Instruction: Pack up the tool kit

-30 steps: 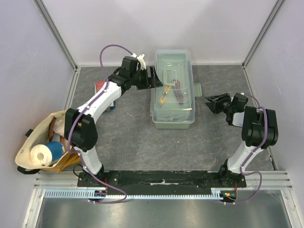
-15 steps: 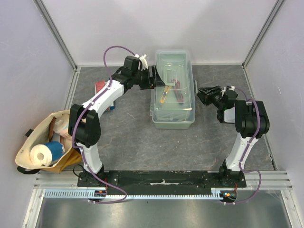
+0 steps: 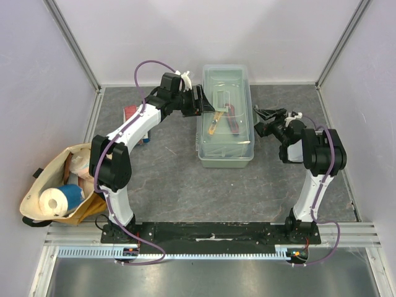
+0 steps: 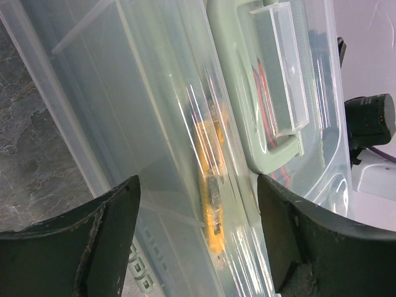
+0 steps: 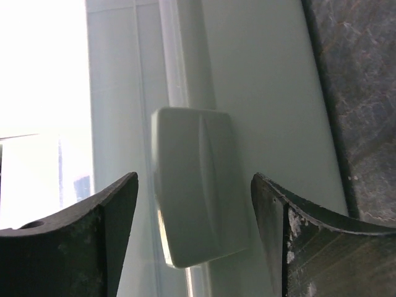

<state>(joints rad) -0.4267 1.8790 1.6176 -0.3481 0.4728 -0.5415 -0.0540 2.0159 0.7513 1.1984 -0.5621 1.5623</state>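
Right gripper, jaws spread, is facing the latch on the toolbox at upper centre of the top view, left gripper hovering open opposite; a skewed push is risking shoving it aside unfastened.

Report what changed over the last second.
The right pincer swung left to the pale-green translucent plastic toolbox, its open jaws now framing the pale-green side latch. Nothing was grasped. The left pincer stayed open at the toolbox's left wall; toolbox and tan cloth bag unmoved.
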